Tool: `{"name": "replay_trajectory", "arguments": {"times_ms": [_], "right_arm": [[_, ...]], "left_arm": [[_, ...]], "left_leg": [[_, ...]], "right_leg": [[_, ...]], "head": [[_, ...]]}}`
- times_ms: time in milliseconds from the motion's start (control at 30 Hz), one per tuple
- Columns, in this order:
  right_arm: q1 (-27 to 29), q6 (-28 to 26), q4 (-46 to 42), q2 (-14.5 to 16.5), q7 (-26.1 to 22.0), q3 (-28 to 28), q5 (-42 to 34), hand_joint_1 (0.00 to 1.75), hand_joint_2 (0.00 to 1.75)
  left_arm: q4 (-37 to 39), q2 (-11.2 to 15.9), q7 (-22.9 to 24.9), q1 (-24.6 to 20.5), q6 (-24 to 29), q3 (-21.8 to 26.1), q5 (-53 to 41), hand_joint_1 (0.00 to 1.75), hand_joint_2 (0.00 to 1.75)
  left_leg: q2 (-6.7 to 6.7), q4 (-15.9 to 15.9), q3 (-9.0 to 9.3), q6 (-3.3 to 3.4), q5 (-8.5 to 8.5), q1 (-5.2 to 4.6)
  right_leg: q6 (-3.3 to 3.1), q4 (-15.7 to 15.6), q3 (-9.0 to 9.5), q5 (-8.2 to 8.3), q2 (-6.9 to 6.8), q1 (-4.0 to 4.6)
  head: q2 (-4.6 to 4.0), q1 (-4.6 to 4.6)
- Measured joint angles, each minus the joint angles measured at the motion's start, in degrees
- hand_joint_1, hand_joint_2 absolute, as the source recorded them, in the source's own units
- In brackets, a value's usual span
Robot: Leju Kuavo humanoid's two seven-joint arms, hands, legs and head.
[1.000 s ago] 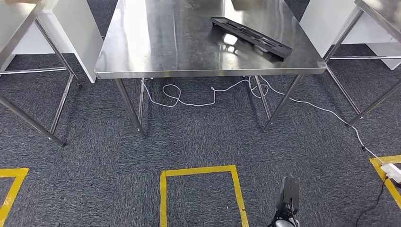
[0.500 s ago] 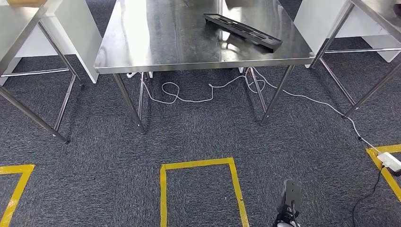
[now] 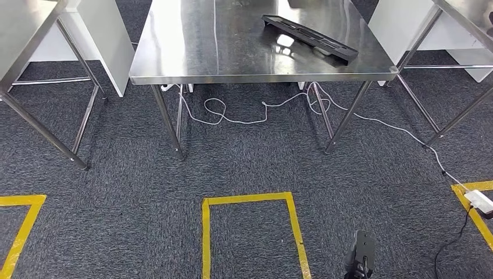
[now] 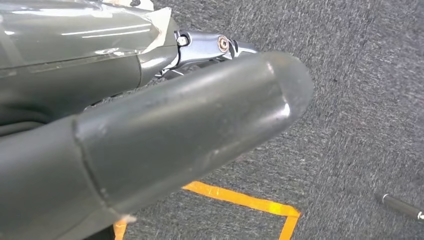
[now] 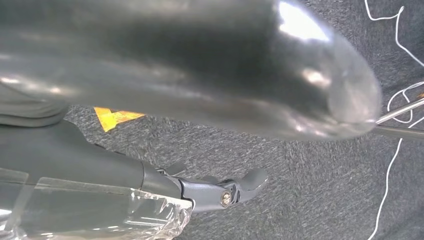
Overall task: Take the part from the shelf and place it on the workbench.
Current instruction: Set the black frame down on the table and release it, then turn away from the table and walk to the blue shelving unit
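Since the black part [image 3: 308, 38] already lies flat on the steel workbench [image 3: 232, 58], towards its near right corner and well inside the edge, I judge the placing done and the step in hand to be standing clear. My left hand [image 4: 150, 135] and right hand [image 5: 200, 90] hang over the carpet, thumb and fingers apart, holding nothing. To do this well, I should keep both arms low and loose, away from the table rim, and keep my feet off the white cable [image 3: 232, 119] under the bench. Against the earlier frames, my whole view has barely shifted, so I stayed in place. The part keeps its place on the bench.
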Motion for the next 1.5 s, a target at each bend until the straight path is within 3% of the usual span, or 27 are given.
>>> {"name": "replay_trajectory", "arguments": {"times_ms": [67, 100, 200, 333, 400, 500, 533, 567, 600, 667, 700, 733, 767, 800, 867, 933, 1000, 1033, 1067, 1100, 1200, 1233, 1267, 1333, 1367, 1433, 1500], "right_arm": [[-0.10, -0.02, 0.15, -0.12, -0.17, -0.14, -0.31, 0.00, 0.00], [-0.11, 0.04, 0.23, -0.18, -0.20, -0.26, -0.57, 0.00, 0.00], [0.15, 0.39, 0.60, -0.27, -0.21, -0.63, -1.38, 0.00, 0.00], [0.20, 1.25, 0.98, -0.29, -0.25, -1.40, -2.44, 0.00, 0.00], [0.21, 1.54, 1.22, -0.45, -0.32, -1.74, -2.88, 0.00, 0.00], [0.35, 2.16, 1.83, -0.48, -0.52, -2.33, -3.56, 0.00, 0.00], [0.54, 2.24, 1.98, -0.51, -0.59, -2.57, -3.71, 0.00, 0.00], [0.75, 2.26, 2.11, -0.54, -0.66, -2.74, -3.79, 0.00, 0.00], [0.90, 2.27, 2.21, -0.55, -0.74, -2.85, -3.86, 0.00, 0.00], [0.82, 2.33, 2.44, -0.28, -0.92, -2.91, -3.91, 0.00, 0.00], [0.62, 2.38, 2.53, -0.24, -1.00, -2.95, -3.96, 0.00, 0.00], [0.51, 2.43, 2.62, -0.03, -1.09, -2.98, -3.99, 0.00, 0.00], [0.46, 2.47, 2.73, 0.12, -1.15, -3.03, -4.02, 0.00, 0.00], [0.50, 2.47, 2.73, 0.01, -1.21, -3.08, -4.05, 0.00, 0.00], [0.66, 2.47, 2.80, 0.02, -1.24, -3.13, -4.07, 0.00, 0.00], [0.71, 2.47, 2.82, -0.03, -1.26, -3.18, -4.09, 0.00, 0.00], [0.76, 2.51, 2.87, -0.01, -1.26, -3.19, -4.11, 0.00, 0.00], [0.78, 2.56, 2.92, -0.02, -1.24, -3.20, -4.15, 0.00, 0.00], [0.82, 2.62, 2.98, -0.02, -1.21, -3.22, -4.20, 0.00, 0.00], [0.84, 2.67, 3.06, -0.03, -1.19, -3.23, -4.25, 0.00, 0.00], [0.69, 2.78, 3.30, 0.19, -1.15, -3.26, -4.30, 0.00, 0.00], [0.61, 2.83, 3.44, 0.38, -1.15, -3.28, -4.39, 0.00, 0.00], [0.58, 2.88, 3.57, 0.39, -1.18, -3.31, -4.49, 0.00, 0.00], [0.68, 2.82, 3.76, 0.30, -1.21, -3.39, -4.72, 0.00, 0.00], [0.84, 2.71, 3.79, 0.15, -1.24, -3.46, -4.79, 0.00, 0.00], [0.88, 2.44, 3.84, -0.05, -1.23, -3.68, -5.00, 0.00, 0.00], [0.76, 2.32, 3.86, -0.26, -1.20, -3.91, -5.18, 0.00, 0.00]], "left_arm": [[0.44, 0.04, -0.14, -0.01, 0.09, 0.00, -0.13, 0.00, 0.00], [0.63, 0.10, -0.21, -0.02, 0.16, 0.00, -0.18, 0.00, 0.00], [1.11, 0.32, -0.39, -0.01, 0.33, 0.00, -0.22, 0.00, 0.00], [1.57, 0.67, -0.52, -0.12, 0.43, 0.04, -0.30, 0.00, 0.00], [1.75, 0.74, -0.57, -0.16, 0.47, 0.07, -0.30, 0.00, 0.00], [2.01, 0.77, -0.58, -0.19, 0.50, 0.21, -0.30, 0.00, 0.00], [2.12, 0.75, -0.57, -0.19, 0.50, 0.25, -0.30, 0.00, 0.00], [2.21, 0.71, -0.56, -0.18, 0.49, 0.28, -0.30, 0.00, 0.00], [2.28, 0.64, -0.56, -0.18, 0.48, 0.29, -0.30, 0.00, 0.00], [2.26, 0.82, -0.56, -0.13, 0.46, 0.38, -0.30, 0.00, 0.00], [2.27, 0.90, -0.57, -0.07, 0.43, 0.46, -0.32, 0.00, 0.00], [2.27, 1.03, -0.59, -0.05, 0.42, 0.55, -0.33, 0.00, 0.00], [2.26, 1.16, -0.61, -0.04, 0.42, 0.63, -0.34, 0.00, 0.00], [2.31, 1.04, -0.62, -0.07, 0.40, 0.67, -0.35, 0.00, 0.00], [2.31, 1.03, -0.62, -0.16, 0.41, 0.71, -0.34, 0.00, 0.00], [2.35, 0.96, -0.62, -0.12, 0.40, 0.74, -0.34, 0.00, 0.00], [2.36, 0.92, -0.62, 0.00, 0.57, 0.78, -0.36, 0.00, 0.00], [2.37, 0.91, -0.61, 0.03, 0.79, 0.79, -0.40, 0.00, 0.00], [2.40, 0.90, -0.59, 0.04, 1.05, 0.80, -0.50, 0.00, 0.00], [2.46, 0.89, -0.57, 0.04, 1.32, 0.81, -0.63, 0.00, 0.00], [2.69, 1.08, -0.53, -0.05, 1.70, 0.79, -0.99, 0.00, 0.00], [2.73, 1.30, -0.55, -0.08, 1.77, 0.79, -1.04, 0.00, 0.00], [2.80, 1.42, -0.56, -0.12, 1.83, 0.79, -1.09, 0.00, 0.00], [2.92, 1.58, -0.57, -0.25, 1.99, 0.81, -1.14, 0.00, 0.00], [3.01, 1.51, -0.57, -0.35, 2.03, 0.81, -1.24, 0.00, 0.00], [3.12, 1.43, -0.56, -0.39, 2.05, 0.81, -1.48, 0.00, 0.00], [3.22, 1.35, -0.54, -0.25, 2.06, 0.81, -1.65, 0.00, 0.00]], "left_leg": [[-0.01, 0.05, -0.01, -0.38, 0.20, -0.19], [0.00, 0.07, -0.03, -0.61, 0.31, -0.30], [0.01, 0.17, -0.23, -0.05, 0.20, -0.34], [0.08, -2.04, 0.73, 0.74, 1.70, 0.24], [0.56, -5.77, 2.52, 0.76, 3.57, 0.69], [1.61, -7.74, 2.99, -0.16, 4.86, 1.24], [1.94, -7.66, 2.79, -0.51, 4.93, 1.49], [2.32, -7.43, 2.58, -1.04, 4.91, 1.90], [2.70, -6.93, 2.25, -1.75, 4.76, 2.47], [3.56, -4.64, 1.11, -3.79, 3.84, 3.33], [4.08, -3.19, 0.55, -4.86, 3.01, 3.54], [4.56, -2.08, 0.29, -5.69, 2.29, 3.56], [5.03, -1.53, 0.36, -6.21, 1.76, 3.61], [5.50, -1.31, 0.64, -6.54, 1.50, 3.78], [5.00, -0.57, 0.80, -6.59, 0.25, 4.10], [2.90, 4.39, -1.11, -5.82, -3.92, 3.78], [1.28, 12.65, -4.48, -4.45, -8.46, 2.69], [0.95, 15.70, -5.74, -3.62, -9.51, 2.00], [0.73, 16.81, -6.14, -2.57, -9.47, 1.27], [0.40, 15.74, -5.57, -1.17, -8.42, 0.43], [-2.96, 6.42, -1.00, 4.33, -3.84, -2.14], [-3.94, 4.44, -0.06, 5.54, -3.14, -2.70], [-4.34, 3.51, 0.32, 6.25, -2.93, -3.06], [-3.34, 1.70, 1.15, 6.46, -2.06, -3.35], [-2.64, 0.20, 1.88, 6.27, -1.36, -3.23], [-1.16, -2.62, 3.16, 5.64, 0.01, -2.67], [0.34, -3.44, 3.33, 4.77, 0.47, -2.27]], "right_leg": [[-0.10, -7.66, 3.64, 2.50, 0.02, 0.28], [-0.41, -9.62, 4.44, 3.09, 0.04, 0.49], [-1.05, -10.42, 4.47, 3.65, 0.09, 0.47], [-0.94, -11.97, 5.23, 4.80, 0.15, 0.45], [-0.94, -11.01, 4.69, 4.08, 0.22, 0.65], [-0.87, -2.24, 0.05, 0.05, 0.26, -0.20], [-0.43, -0.20, -1.03, -0.45, 0.23, -0.70], [0.39, -0.12, -1.15, -0.05, 0.15, -1.31], [1.51, -2.01, -0.30, 1.08, -0.13, -2.01], [3.87, -7.27, 1.93, 3.55, -2.39, -3.24], [3.95, -8.30, 2.35, 4.10, -3.40, -3.52], [3.36, -8.13, 2.02, 4.12, -4.06, -3.58], [2.22, -7.01, 1.39, 3.82, -3.89, -3.51], [1.05, -6.47, 1.20, 3.63, -3.08, -3.44], [-0.27, -5.96, 0.79, 3.75, -1.84, -3.12], [-1.18, -5.95, 0.32, 4.25, -0.75, -2.36], [-1.78, -6.03, -0.05, 4.62, 0.43, -1.33], [-2.03, -6.03, -0.19, 4.76, 1.11, -0.69], [-2.25, -6.03, -0.27, 4.87, 1.81, -0.01], [-2.46, -6.05, -0.30, 4.99, 2.58, 0.71], [-3.03, -6.20, -0.38, 5.40, 4.72, 2.20], [-3.10, -6.28, -0.45, 5.56, 5.28, 2.12], [-3.02, -6.49, -0.52, 5.75, 5.88, 1.85], [-2.71, -7.08, -0.54, 6.29, 6.81, 1.50], [-2.60, -7.11, -0.67, 6.34, 6.31, 1.61], [-2.55, -4.58, -1.97, 4.88, 3.79, 1.84], [-2.01, 1.42, -4.78, 2.00, 1.74, 1.25]], "head": [[0.00, 0.02], [0.00, 0.00], [0.00, -0.06], [0.00, -0.05], [0.00, 0.15], [0.00, 0.58], [0.00, 0.58], [0.00, 0.58], [0.00, 0.58], [0.00, 0.91], [0.00, 1.09], [0.00, 1.05], [0.00, 0.90], [0.00, 0.52], [0.00, -0.30], [0.00, -0.90], [0.00, -1.12], [0.00, -1.19], [0.00, -1.20], [0.00, -1.19], [0.00, -0.83], [0.00, -0.58], [0.00, -0.40], [0.00, -0.52], [0.00, -0.68], [0.00, -0.62], [0.00, -0.32]]}}
